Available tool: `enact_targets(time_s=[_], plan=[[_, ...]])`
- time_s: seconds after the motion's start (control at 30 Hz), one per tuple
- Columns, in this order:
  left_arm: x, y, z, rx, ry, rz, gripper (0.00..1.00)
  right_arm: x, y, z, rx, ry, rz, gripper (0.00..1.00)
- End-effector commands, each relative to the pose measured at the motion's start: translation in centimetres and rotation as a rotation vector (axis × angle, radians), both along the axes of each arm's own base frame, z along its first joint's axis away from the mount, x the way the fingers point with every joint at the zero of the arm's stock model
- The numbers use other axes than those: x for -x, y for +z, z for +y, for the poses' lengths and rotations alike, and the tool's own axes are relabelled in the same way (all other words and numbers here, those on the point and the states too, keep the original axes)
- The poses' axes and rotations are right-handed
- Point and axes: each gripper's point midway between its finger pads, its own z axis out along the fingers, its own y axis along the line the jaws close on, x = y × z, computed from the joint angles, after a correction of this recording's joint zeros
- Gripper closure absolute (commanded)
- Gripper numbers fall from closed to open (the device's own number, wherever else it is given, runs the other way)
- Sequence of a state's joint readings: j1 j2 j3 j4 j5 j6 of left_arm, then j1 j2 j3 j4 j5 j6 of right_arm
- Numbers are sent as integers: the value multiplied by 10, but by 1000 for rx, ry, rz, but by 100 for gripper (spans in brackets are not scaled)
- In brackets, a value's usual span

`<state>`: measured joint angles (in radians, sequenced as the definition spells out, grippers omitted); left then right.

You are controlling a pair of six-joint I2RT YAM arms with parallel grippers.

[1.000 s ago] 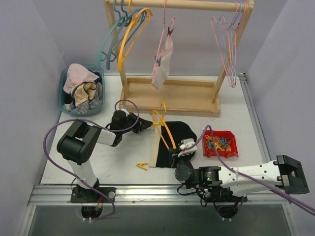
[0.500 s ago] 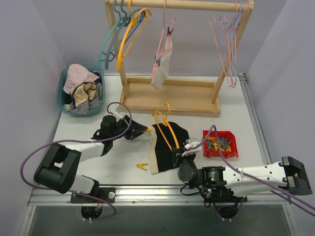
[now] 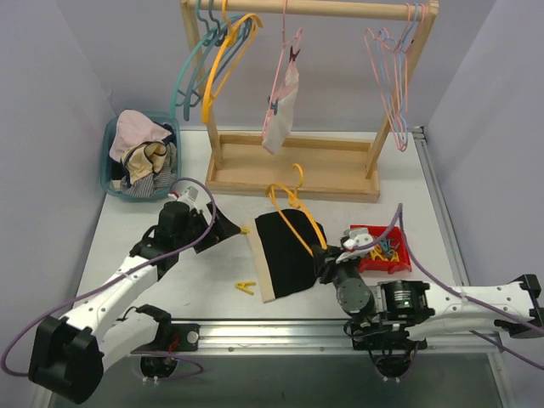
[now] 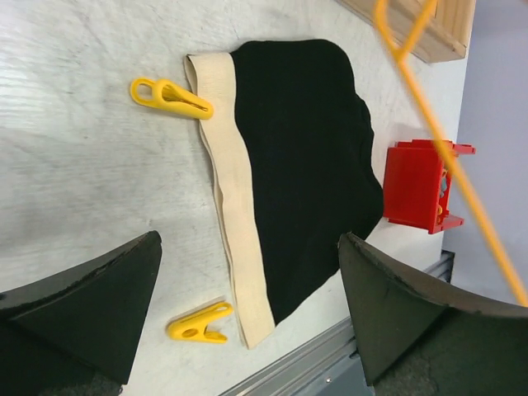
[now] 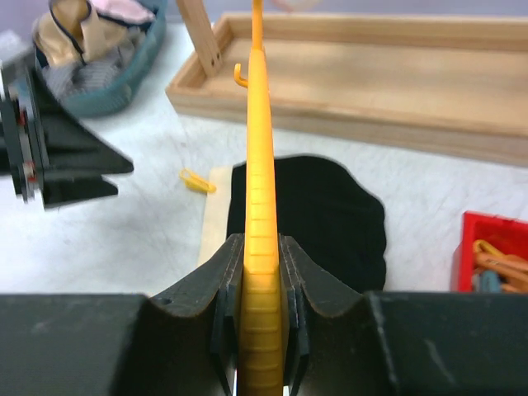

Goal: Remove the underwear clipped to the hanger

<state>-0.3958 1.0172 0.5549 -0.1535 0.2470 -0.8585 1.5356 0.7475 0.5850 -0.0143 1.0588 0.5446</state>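
On the tabletop, in front of the wooden rack (image 3: pixel 293 174): black briefs (image 3: pixel 287 252), spread flat, cream waistband (image 3: pixel 257 270) turned toward the left arm. Lies between the two arms, off the orange hanger (image 5: pixel 260 181).

At the briefs' right edge, right end effector (image 3: pixel 326 255), clamped tight on that hanger's bar. Shows plainly in the right wrist view, with both fingers (image 5: pixel 221 285) pressed against the orange plastic. Slants up from the grip over the black cloth, hook toward the rack.

Just off the waistband's far corner, left end effector (image 3: pixel 231 228), spread wide and gripping nothing. Appears in its own view as two dark fingers (image 4: pixel 87 301) well apart.

Loose on the tabletop: yellow clip (image 3: pixel 246 229) beside the waistband's far end, second yellow clip (image 3: pixel 246 286) near its near end. Just right of the briefs, red bin (image 3: pixel 380 252) holding more clips.

Under the rack's top rail, pale pink-white briefs (image 3: pixel 281 106), hanging clear of the tabletop. At far left, teal basket (image 3: pixel 110 166) of laundry.
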Motion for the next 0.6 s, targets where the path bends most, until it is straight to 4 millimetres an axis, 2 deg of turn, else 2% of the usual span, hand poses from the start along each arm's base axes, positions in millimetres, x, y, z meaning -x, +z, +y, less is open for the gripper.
enact_targets(time_s=[0.0, 0.07, 0.13, 0.2, 0.23, 0.3, 0.37, 0.4, 0.47, 0.5, 0.53, 0.57], plan=[[11, 9, 28, -141, 35, -31, 4, -6, 52, -43, -9, -95, -41, 100], [14, 11, 32, -144, 40, -38, 4, -9, 61, -61, 19, -140, -59, 100], [19, 15, 34, -136, 44, -47, 4, -10, 74, -64, 23, -155, -76, 100], [21, 17, 31, -117, 32, -57, 5, -15, 89, -75, 37, -243, -118, 100], [22, 18, 29, -106, 25, -61, 5, -16, 101, -72, 48, -269, -131, 100], [22, 19, 23, -77, 0, -73, 5, -19, 117, -78, 88, -357, -176, 100], [23, 21, 17, -55, -27, -81, 5, -21, 132, -68, 159, -384, -195, 100], [23, 23, 15, -48, -40, -90, 5, -27, 136, -68, 181, -407, -188, 100], [22, 24, 14, -50, -47, -96, 5, -42, 137, -54, 190, -384, -152, 100], [21, 26, 14, -50, -50, -106, 5, -63, 135, -65, 271, -394, -140, 100], [20, 26, 14, -52, -51, -107, 5, -77, 140, -40, 161, -243, -132, 100], [20, 28, 13, -50, -52, -111, 5, -90, 143, -43, 153, -240, -132, 100]])
